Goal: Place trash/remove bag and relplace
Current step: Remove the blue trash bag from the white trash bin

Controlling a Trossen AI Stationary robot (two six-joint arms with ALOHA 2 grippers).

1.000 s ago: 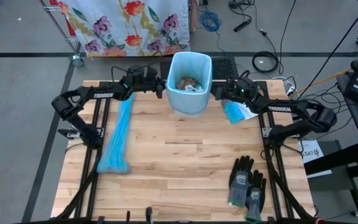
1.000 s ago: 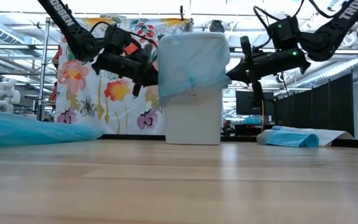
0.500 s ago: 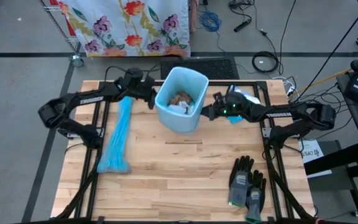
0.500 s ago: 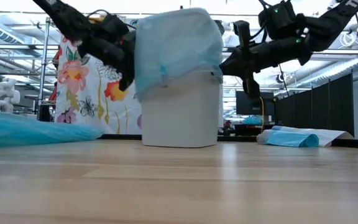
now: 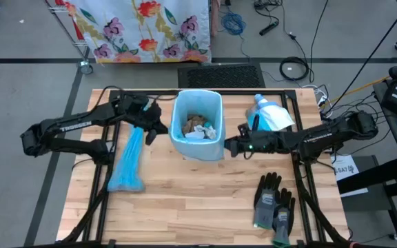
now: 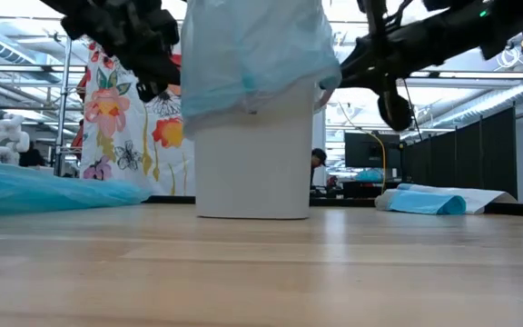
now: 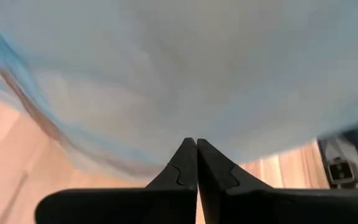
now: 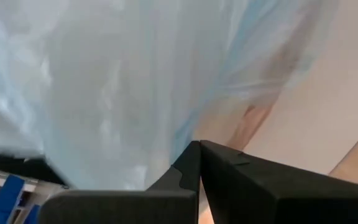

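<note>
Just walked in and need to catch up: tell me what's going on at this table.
Both arms are working a white bin lined with a light blue bag, with trash inside. The left gripper and right gripper press in from opposite sides, fingers shut against the bag. The bag is not off yet. A folded blue bag lies on the left of the table, gloves at the front right, and a blue-and-white packet behind the right arm.
</note>
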